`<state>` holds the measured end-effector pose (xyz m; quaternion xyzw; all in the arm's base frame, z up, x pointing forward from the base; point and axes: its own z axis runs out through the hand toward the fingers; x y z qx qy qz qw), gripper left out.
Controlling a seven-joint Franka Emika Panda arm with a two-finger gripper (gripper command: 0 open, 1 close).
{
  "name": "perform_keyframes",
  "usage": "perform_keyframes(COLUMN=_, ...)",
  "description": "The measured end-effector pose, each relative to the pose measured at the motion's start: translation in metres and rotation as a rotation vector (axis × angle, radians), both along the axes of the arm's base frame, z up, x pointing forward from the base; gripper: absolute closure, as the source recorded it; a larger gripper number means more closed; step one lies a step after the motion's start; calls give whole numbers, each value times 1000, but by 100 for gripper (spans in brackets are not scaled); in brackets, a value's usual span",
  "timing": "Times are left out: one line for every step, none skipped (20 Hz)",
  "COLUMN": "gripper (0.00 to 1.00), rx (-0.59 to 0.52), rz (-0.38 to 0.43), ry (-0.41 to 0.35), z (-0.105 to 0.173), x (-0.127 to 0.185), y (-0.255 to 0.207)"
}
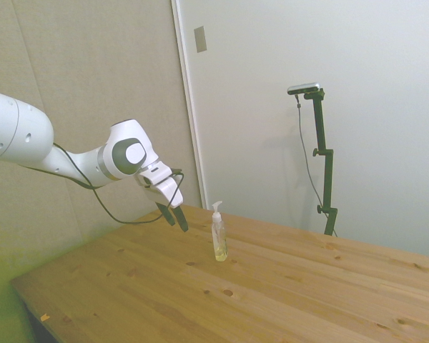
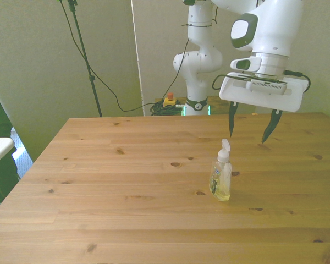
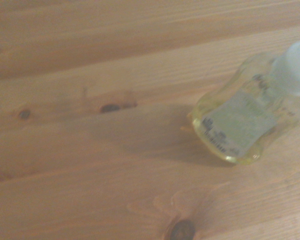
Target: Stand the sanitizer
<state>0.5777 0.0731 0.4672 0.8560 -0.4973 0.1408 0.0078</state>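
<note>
The sanitizer (image 1: 219, 236) (image 2: 220, 175) (image 3: 240, 120) stands upright on the wooden table (image 2: 126, 187), a slim clear bottle with pale yellow liquid and a white pump top. My gripper (image 2: 251, 127) (image 1: 176, 216) hangs open above the table, just behind the bottle and toward the robot's side of it. Its two dark fingers are spread wide with nothing between them and do not touch the bottle. The wrist view shows the bottle's label and pump from above, slightly blurred.
The table's bare planks (image 1: 272, 286) stretch around the bottle on all sides. A cable bundle with a red button box (image 2: 169, 100) lies on a wooden surface behind the table's far edge.
</note>
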Motion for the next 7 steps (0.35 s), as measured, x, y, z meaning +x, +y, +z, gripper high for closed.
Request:
perform_keyframes(gripper=0, rx=18, rz=40, ry=31, z=-1, x=-1, y=-2)
perform_keyframes(gripper=0, rx=36, rz=78, ry=58, z=-2, x=-2, y=-5)
perform_keyframes(gripper=0, rx=48, rz=109, ry=81, z=-2, x=-2, y=-9)
perform_keyframes(gripper=0, rx=52, rz=133, ry=99, z=-2, x=-2, y=-12)
perform_keyframes(gripper=0, rx=59, rz=156, ry=115, z=-2, x=-3, y=-14)
perform_keyframes(gripper=0, rx=65, rz=182, ry=128, z=-2, x=-4, y=-14)
perform_keyframes(gripper=0, rx=70, rz=207, ry=140, z=-3, x=-4, y=-14)
